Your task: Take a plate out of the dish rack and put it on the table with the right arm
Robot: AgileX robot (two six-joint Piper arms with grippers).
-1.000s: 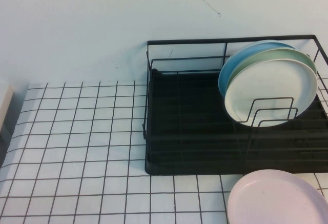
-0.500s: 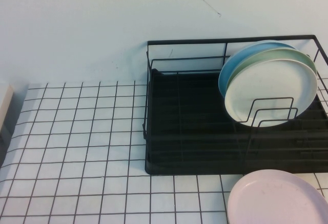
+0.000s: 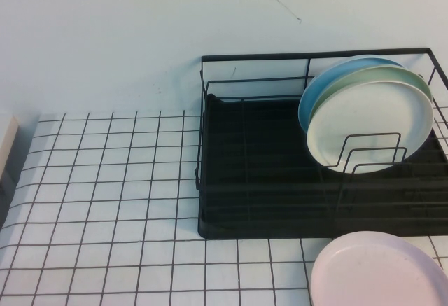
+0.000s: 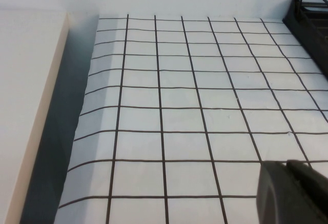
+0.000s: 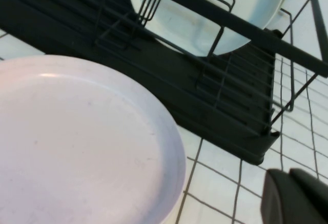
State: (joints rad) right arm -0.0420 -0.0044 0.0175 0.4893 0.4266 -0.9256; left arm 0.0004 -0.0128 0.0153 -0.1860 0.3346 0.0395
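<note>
The pale pink plate (image 3: 378, 271) lies flat on the white gridded table (image 3: 105, 180), just in front of the black wire dish rack (image 3: 259, 180) at the front right. It fills the near side of the right wrist view (image 5: 77, 142). My right gripper (image 5: 290, 172) hangs beside the plate near the rack's corner (image 5: 241, 137). Its fingers are together and hold nothing. My left gripper (image 4: 287, 164) is shut and empty over bare table (image 4: 179, 106) far to the left. Neither arm shows in the high view.
A pale mint-green plate (image 3: 378, 120) and a light blue plate (image 3: 329, 82) behind it stand upright in the rack's right end. A white block (image 4: 25, 106) borders the table's left edge. A pale wall rises behind the rack.
</note>
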